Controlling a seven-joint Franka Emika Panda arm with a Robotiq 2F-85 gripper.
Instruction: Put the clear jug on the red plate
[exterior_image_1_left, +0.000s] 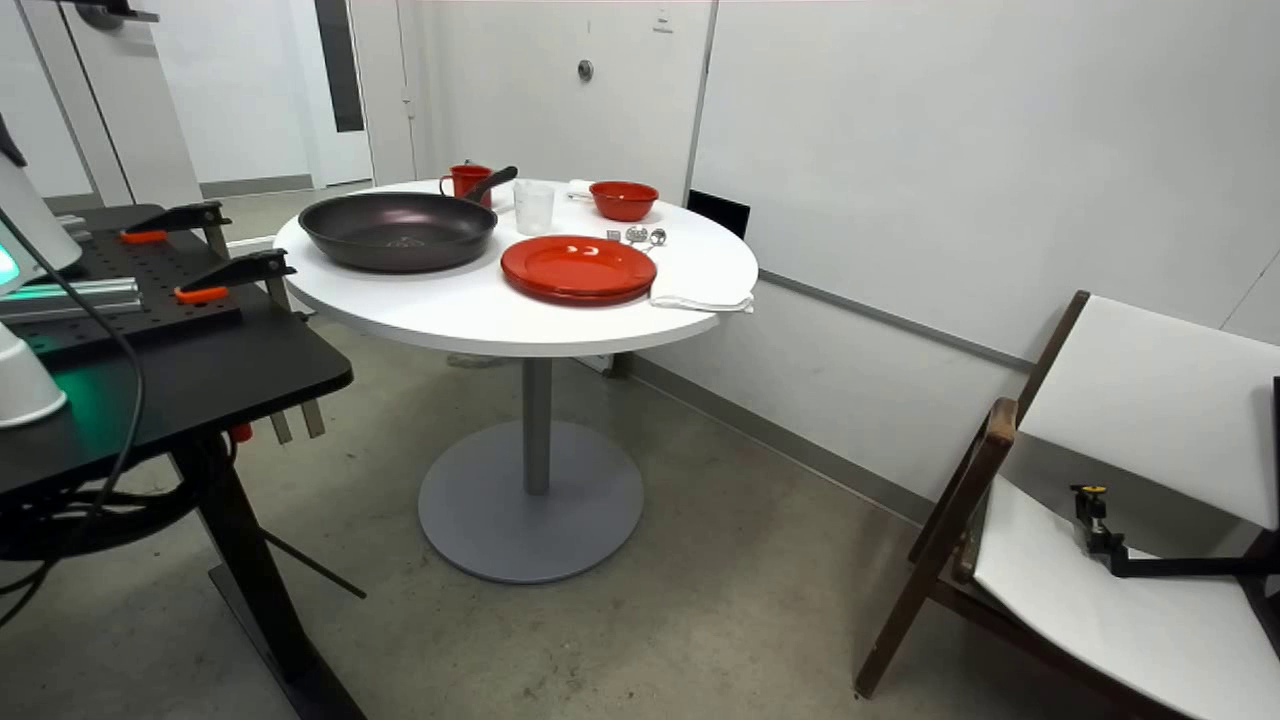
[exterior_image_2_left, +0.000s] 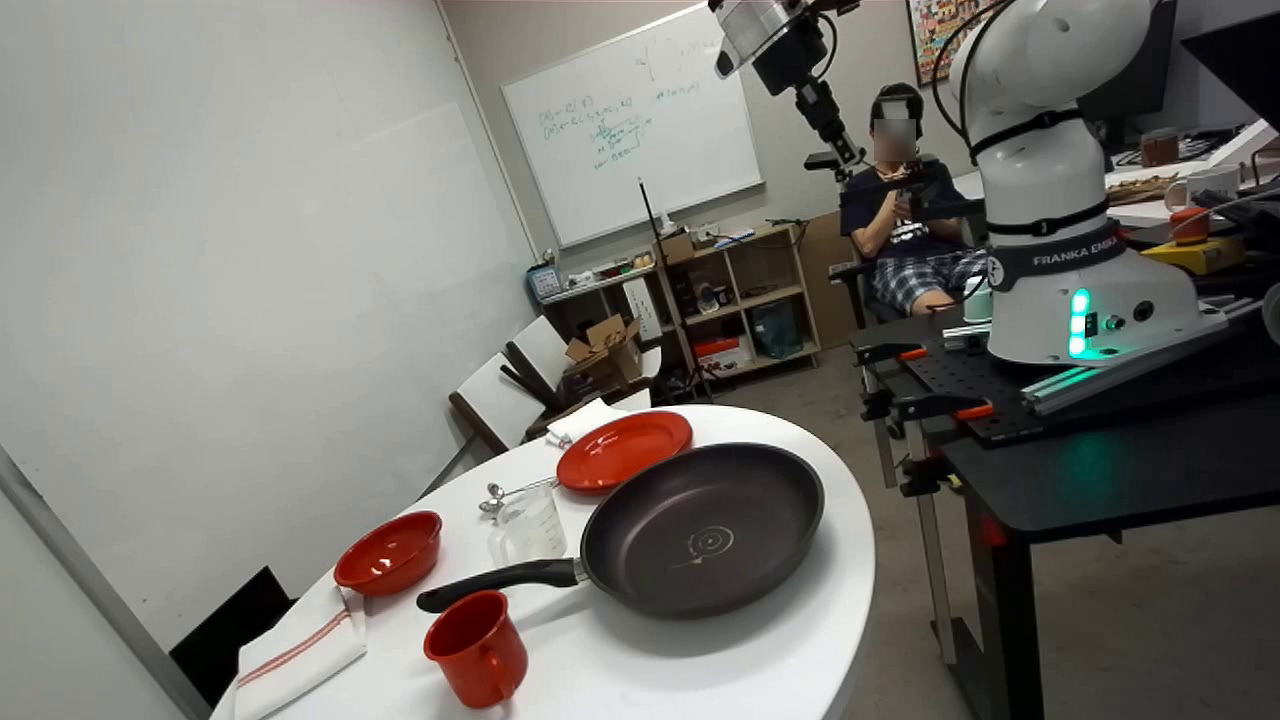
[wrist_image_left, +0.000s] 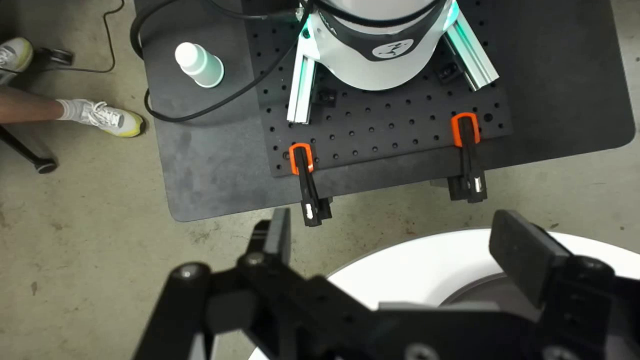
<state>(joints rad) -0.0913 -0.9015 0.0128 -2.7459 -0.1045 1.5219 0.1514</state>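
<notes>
Clear jug (exterior_image_1_left: 534, 209): upright near pan (exterior_image_1_left: 402, 232)
Red plate (exterior_image_1_left: 578, 265): flat — presumably to receive it
Tool (wrist_image_left: 392, 237): spread apart — I likely need grasping room

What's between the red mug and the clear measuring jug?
The black handle of the frying pan; both exterior views show it between the red mug and clear measuring jug.

Wrist view: black two-fingered gripper (wrist_image_left: 396, 241), cut off below, part-hides round black pan (wrist_image_left: 504, 291). In an exterior view, pan part-covers glossy round red plate (exterior_image_2_left: 618, 450).
</notes>
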